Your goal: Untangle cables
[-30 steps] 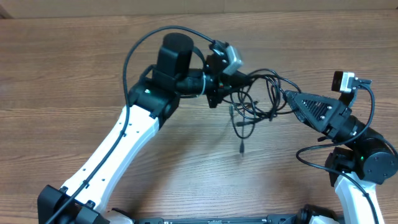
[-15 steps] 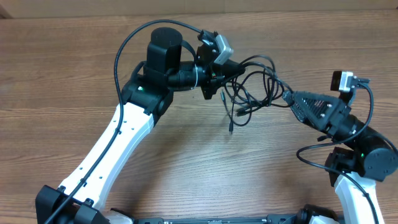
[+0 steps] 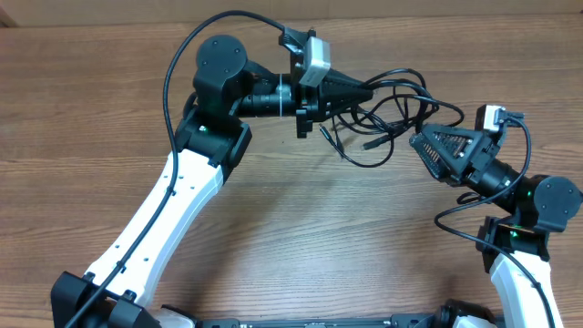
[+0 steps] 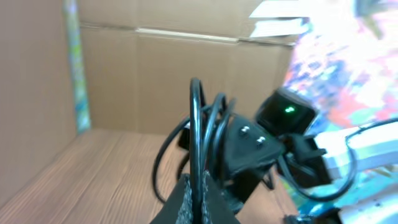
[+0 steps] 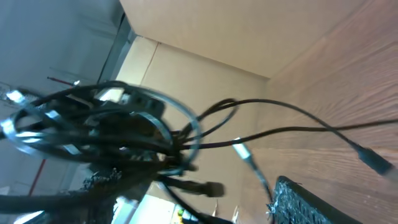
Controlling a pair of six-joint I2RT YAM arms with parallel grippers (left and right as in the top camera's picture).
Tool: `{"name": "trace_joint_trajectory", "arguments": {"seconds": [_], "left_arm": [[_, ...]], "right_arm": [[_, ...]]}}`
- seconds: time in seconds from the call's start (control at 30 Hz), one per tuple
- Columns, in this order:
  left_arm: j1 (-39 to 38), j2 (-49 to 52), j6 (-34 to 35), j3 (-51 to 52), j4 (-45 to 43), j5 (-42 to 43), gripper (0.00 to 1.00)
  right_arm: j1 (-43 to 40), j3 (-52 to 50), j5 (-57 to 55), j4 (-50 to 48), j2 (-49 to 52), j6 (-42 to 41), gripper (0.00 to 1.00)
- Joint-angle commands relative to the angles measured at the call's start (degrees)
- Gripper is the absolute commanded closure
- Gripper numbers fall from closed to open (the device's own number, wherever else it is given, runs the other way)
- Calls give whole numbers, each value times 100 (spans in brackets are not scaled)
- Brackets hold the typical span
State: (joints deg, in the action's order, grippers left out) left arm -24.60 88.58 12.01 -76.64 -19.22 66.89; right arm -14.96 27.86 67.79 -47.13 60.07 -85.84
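My left gripper (image 4: 198, 185) clenched on bunched loops of cables (image 3: 393, 100), jaws pressed tight around cords. My right gripper (image 3: 421, 142) met same tangle from opposite side; still open, not yet gripping. Tangle hung between both, above table (image 3: 273, 228), plug end (image 3: 369, 144) dangling. Step judged: handing tangle to right gripper. Next: close right gripper on cables, then open left, minding snags. No containers seen.

Lab: cardboard walls (image 4: 155, 74), wood tbl (image 3: 73, 109).

Blurred tangle of black cables (image 5: 134, 142), silver plug (image 5: 244, 154), against wood-grain table (image 5: 354, 87).
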Motion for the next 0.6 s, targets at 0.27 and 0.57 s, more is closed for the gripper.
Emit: {"name": "trace_joint_trajectory", "arguments": {"seconds": [0.27,0.57], "left_arm": [[13,-70,774,-122,-546,660,96],[-181,-61,551,-120,-476,616,96]], "right_arm": [[22,114,181,57,-22,356,21],[92,114,203,-31,-22,13,22]]}}
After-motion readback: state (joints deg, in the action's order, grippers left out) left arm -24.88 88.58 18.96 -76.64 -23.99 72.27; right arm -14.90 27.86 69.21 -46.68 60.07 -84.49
